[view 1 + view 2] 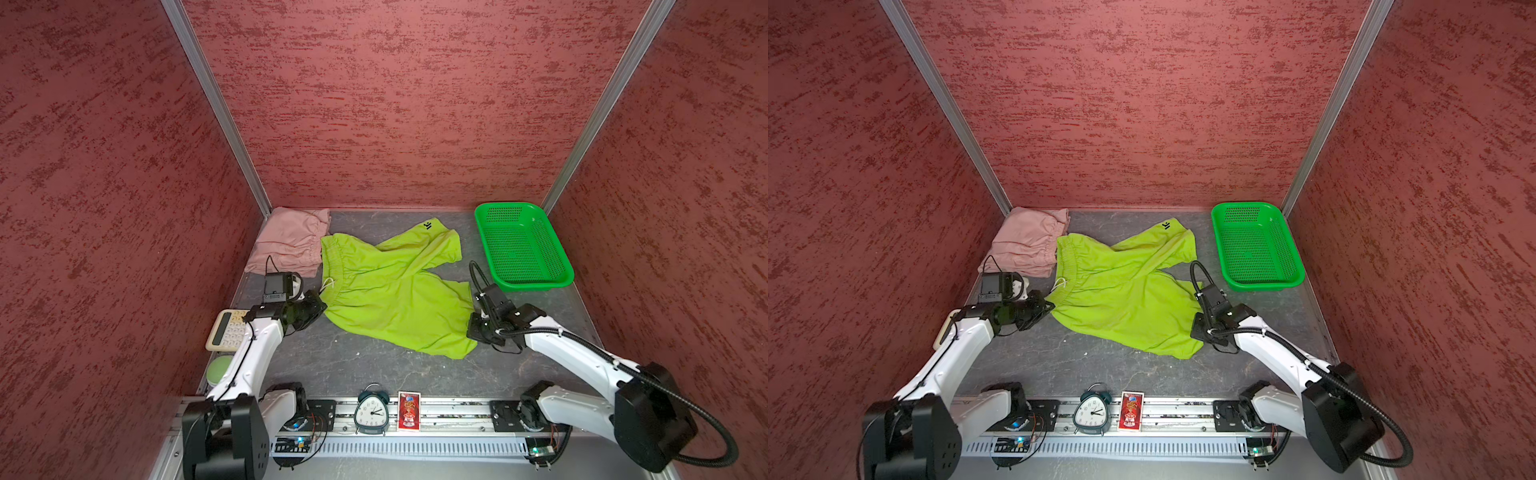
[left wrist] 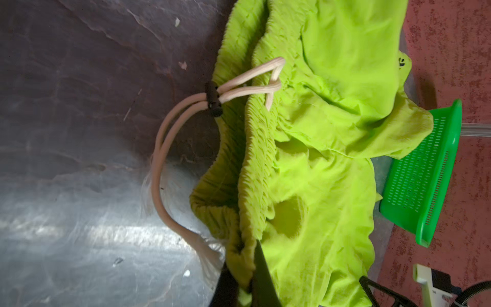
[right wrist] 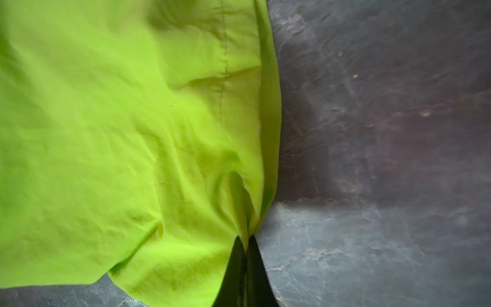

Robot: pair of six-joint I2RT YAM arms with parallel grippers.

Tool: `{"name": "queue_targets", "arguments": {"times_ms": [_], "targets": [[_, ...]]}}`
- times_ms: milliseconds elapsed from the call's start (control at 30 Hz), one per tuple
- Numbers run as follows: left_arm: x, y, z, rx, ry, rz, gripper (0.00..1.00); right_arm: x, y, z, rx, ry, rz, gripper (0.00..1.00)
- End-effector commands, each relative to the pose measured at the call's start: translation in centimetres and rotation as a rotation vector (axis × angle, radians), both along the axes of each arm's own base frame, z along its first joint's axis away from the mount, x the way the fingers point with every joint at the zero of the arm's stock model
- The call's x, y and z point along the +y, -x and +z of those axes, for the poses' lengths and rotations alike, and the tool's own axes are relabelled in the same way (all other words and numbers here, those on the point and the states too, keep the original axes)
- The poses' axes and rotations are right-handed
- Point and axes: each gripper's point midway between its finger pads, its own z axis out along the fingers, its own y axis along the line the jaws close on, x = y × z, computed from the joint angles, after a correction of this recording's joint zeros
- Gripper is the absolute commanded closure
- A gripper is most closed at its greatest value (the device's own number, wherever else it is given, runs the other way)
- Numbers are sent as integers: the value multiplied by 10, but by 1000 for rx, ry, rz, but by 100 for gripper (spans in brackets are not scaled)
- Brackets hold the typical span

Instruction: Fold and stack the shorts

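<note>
The lime green shorts [image 1: 395, 291] [image 1: 1121, 291] lie spread and rumpled mid-table, waistband to the left, one leg crossed toward the back. Their white drawstring [image 2: 159, 159] trails onto the table. My left gripper [image 1: 322, 305] [image 1: 1050, 305] [image 2: 247, 255] is shut on the near corner of the gathered waistband. At the shorts' right side, my right gripper [image 1: 473, 326] [image 1: 1196, 328] [image 3: 248, 238] is shut, pinching the leg hem of the lime fabric [image 3: 106, 133]. The dusty pink shorts [image 1: 286, 241] [image 1: 1025, 245] sit folded in the back left corner, touching the lime waistband.
A bright green perforated basket [image 1: 536, 286] [image 1: 1262, 286] stands at the back right. A calculator [image 1: 226, 330] and a round green object [image 1: 218, 370] lie under the left arm. An alarm clock [image 1: 371, 411] and a red card box [image 1: 409, 411] stand on the front rail.
</note>
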Motion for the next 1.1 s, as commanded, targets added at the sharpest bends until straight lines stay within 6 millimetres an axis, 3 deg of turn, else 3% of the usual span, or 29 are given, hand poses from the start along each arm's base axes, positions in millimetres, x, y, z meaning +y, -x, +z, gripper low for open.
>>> {"name": "queue_targets", "arguments": {"times_ms": [0,33,100,167,200,267,367,500,633,767,900,1067], "targets": [[-10,25,1,89,47,12,100,-18,0,16,-17,59,-14,98],[-12,26,3,93,52,14,95,-20,-1,19,-21,59,-19,98],[-15,29,7,110,59,9,60,-23,-3,21,-25,54,-26,86],[-16,28,14,102,63,6,15,-20,-8,26,-37,37,-24,53],[-17,27,19,91,65,6,0,-18,-10,29,-45,32,-20,47],[-15,23,31,63,54,2,1,-18,-19,42,-85,38,-16,39],[-10,12,51,17,9,-12,1,-21,-39,68,-169,81,2,37],[-9,-24,83,-95,-34,-60,1,-19,-78,102,-274,161,60,36],[-15,-72,105,-224,-99,-136,0,1,-137,140,-428,189,132,32],[8,-108,87,-204,-226,-105,1,17,-211,164,-560,168,178,24],[19,-133,65,-181,-200,-87,1,22,-285,159,-577,133,194,21],[16,-150,40,-158,-169,-112,2,33,-364,118,-539,131,282,20]]}}
